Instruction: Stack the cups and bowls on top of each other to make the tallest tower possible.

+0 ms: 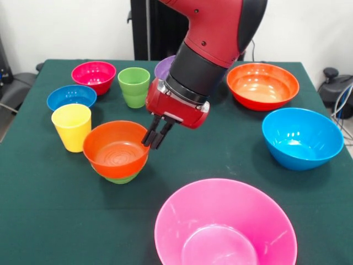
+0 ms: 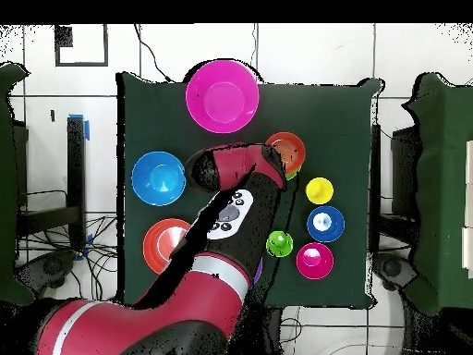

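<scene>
My gripper (image 1: 150,144) is shut on the right rim of the small orange-red bowl (image 1: 115,148), one finger inside and one outside. That bowl sits on the small light-green bowl (image 1: 120,178), and the two make a low pile at front left (image 2: 286,148). The yellow cup (image 1: 71,126) stands upright just left of the pile, and the green cup (image 1: 133,86) stands behind it. The large light blue bowl (image 1: 301,138) stands apart at the right. In the overhead view the arm hides the gripper's fingers.
The large pink bowl (image 1: 225,225) stands at the near edge and the large orange bowl (image 1: 262,85) at back right. The magenta-red bowl (image 1: 94,75) and dark blue bowl (image 1: 71,97) stand at back left. The purple bowl (image 1: 163,66) shows partly behind the arm.
</scene>
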`<state>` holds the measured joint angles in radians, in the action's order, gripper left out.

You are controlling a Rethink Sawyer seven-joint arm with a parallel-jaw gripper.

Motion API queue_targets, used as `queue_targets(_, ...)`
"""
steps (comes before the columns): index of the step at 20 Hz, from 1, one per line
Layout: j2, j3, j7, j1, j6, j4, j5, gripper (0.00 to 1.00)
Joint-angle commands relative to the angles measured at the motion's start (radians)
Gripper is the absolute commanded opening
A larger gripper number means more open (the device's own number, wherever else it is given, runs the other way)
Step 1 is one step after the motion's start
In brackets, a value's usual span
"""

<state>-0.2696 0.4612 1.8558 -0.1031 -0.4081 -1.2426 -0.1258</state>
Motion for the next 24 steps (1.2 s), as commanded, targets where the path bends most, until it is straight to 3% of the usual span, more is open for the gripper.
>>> queue_targets(1, -0.046, -0.128, -0.096, 0.02, -0.149, -0.071, -0.073, 0.0)
queue_targets(14, -0.066, -0.135, -0.087, 0.019, -0.154, -0.097, -0.095, 0.0)
queue_targets(24, -0.027, -0.135, -0.061, 0.023, -0.141, -0.045, -0.106, 0.0)
